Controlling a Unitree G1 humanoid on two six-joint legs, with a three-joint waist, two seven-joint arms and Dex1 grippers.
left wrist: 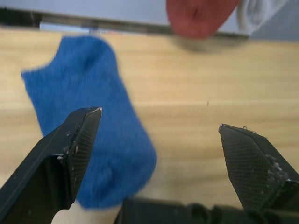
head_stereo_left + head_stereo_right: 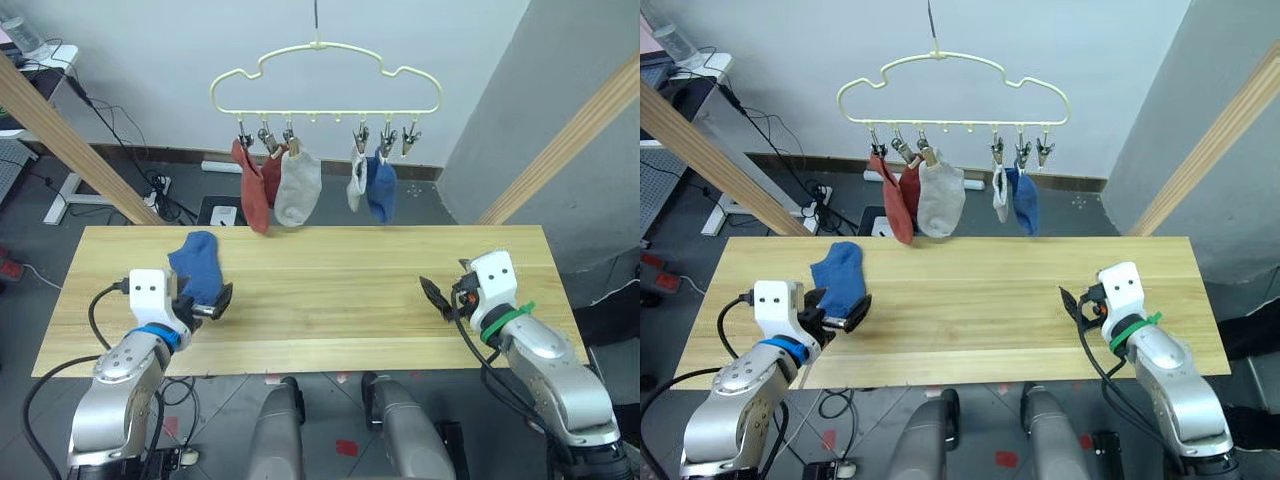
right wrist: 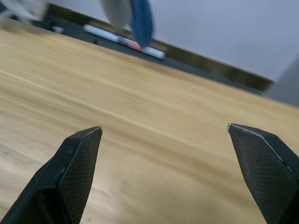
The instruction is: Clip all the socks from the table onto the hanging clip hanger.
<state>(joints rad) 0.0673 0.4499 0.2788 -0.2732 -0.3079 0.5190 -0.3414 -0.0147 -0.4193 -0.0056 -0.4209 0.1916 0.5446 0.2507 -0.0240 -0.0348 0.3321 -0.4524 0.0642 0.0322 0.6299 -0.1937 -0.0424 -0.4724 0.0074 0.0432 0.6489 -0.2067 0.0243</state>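
Between the open left tool's (image 1: 159,128) fingers lies a blue sock (image 1: 93,116).

Table (image 2: 330,300): one blue sock (image 2: 197,265) lies near the left end, just ahead of the left gripper (image 2: 218,302). Bare wood runs from it to the right edge. Above the far edge, five socks hang from the clip hanger (image 2: 325,85), with a wide gap between two groups. Wooden poles (image 2: 60,135) slant up beyond both far corners.
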